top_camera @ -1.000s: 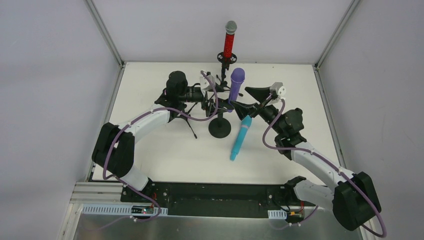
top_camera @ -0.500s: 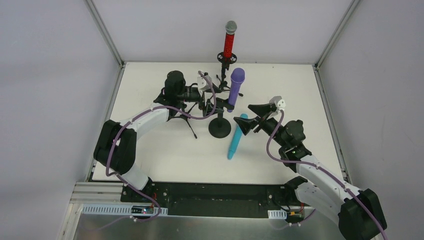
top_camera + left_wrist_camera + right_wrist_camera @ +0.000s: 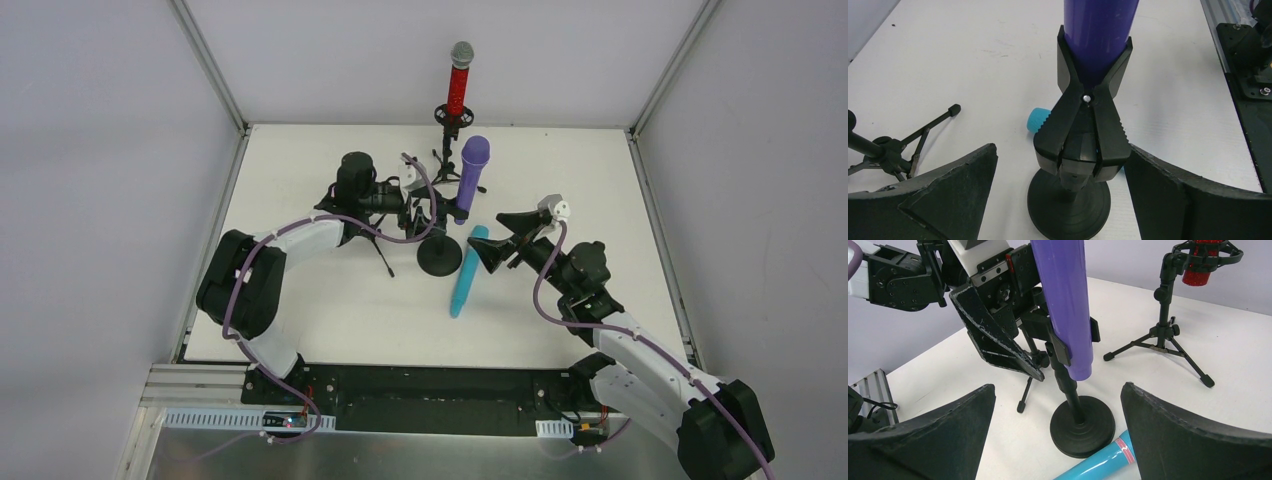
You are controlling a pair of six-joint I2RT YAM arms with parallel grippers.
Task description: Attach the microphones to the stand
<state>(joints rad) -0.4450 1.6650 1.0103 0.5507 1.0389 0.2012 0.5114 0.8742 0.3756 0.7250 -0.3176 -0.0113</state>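
Note:
The purple microphone (image 3: 472,172) stands upright in the black clip (image 3: 1091,125) of the round-base stand (image 3: 440,258). My left gripper (image 3: 432,200) is open, its fingers apart on either side of that clip (image 3: 1060,150) without touching it. A cyan microphone (image 3: 465,275) with a pink ring lies flat on the table against the round base (image 3: 1082,425). My right gripper (image 3: 492,232) hangs open just right of the stand, above the cyan microphone's (image 3: 1103,462) far end, empty. The red microphone (image 3: 460,78) with a silver mesh head sits in the tripod stand (image 3: 448,150) at the back.
A second small tripod stand (image 3: 893,150) stands left of the round base, under my left arm, one leg reaching toward the base (image 3: 383,262). White walls close the table on three sides. The black rail with the arm bases (image 3: 430,395) runs along the near edge.
My right gripper has moved lower, still open. The cyan microphone has shifted slightly left. The left arm has lowered its gripper.

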